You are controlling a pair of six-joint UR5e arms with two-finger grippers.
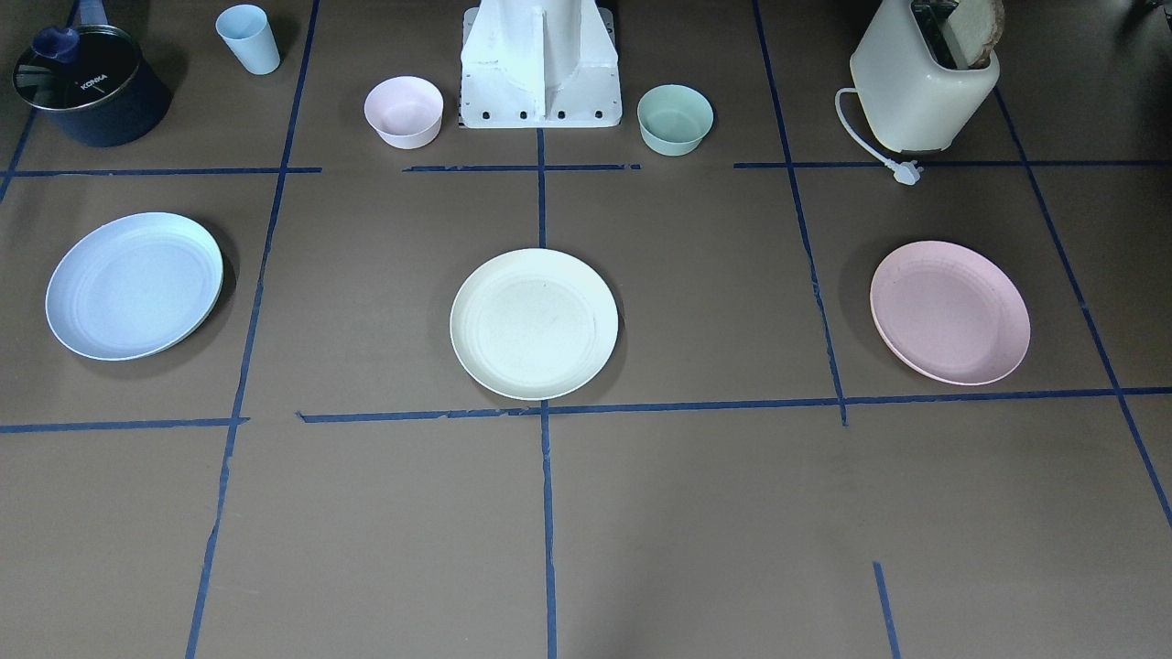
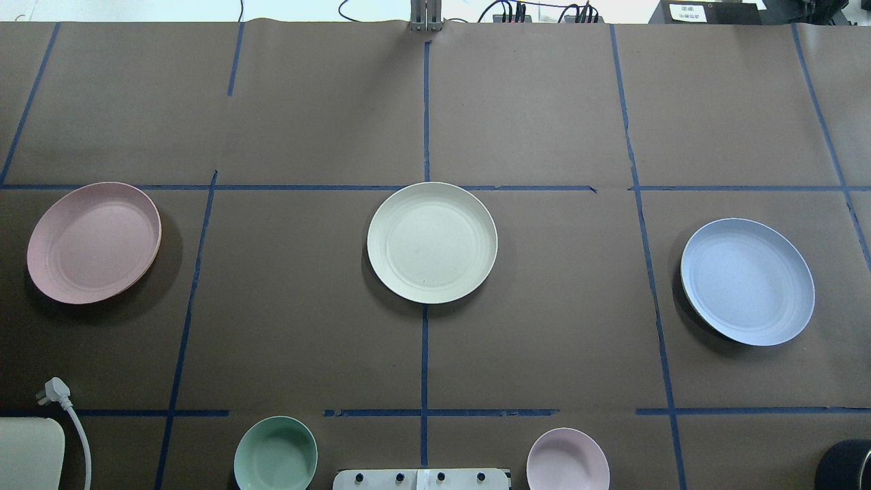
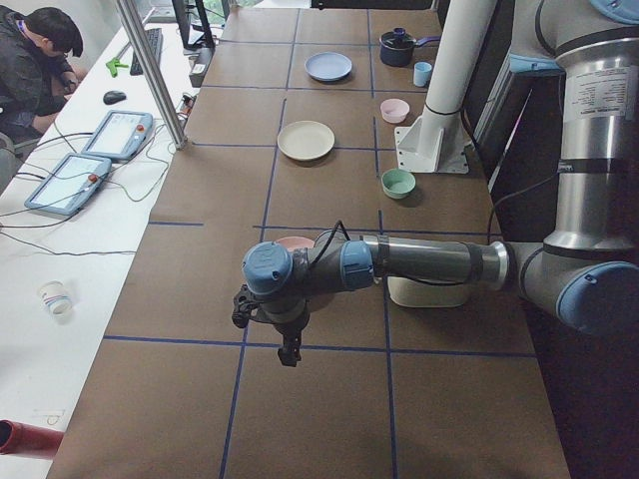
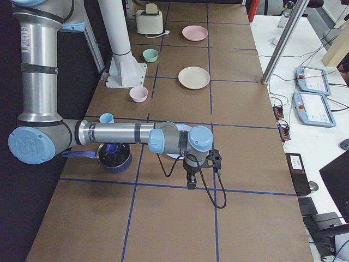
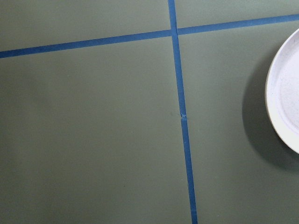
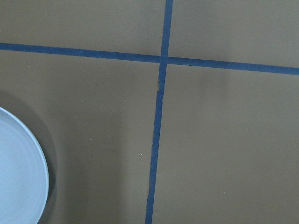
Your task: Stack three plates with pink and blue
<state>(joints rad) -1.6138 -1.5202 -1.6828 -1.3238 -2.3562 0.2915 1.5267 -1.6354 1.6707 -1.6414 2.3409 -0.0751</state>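
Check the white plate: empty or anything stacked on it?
Empty. The white plate shows a bare surface; the pink plate and blue plate lie apart from it, one on each side.

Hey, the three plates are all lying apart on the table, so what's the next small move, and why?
Probably shift the left gripper sideways over the rim of the pink plate, ready to grasp it. Nothing is stacked: the pink plate, the cream plate and the blue plate lie apart, and the left wrist view shows only the pink plate's edge at one side.
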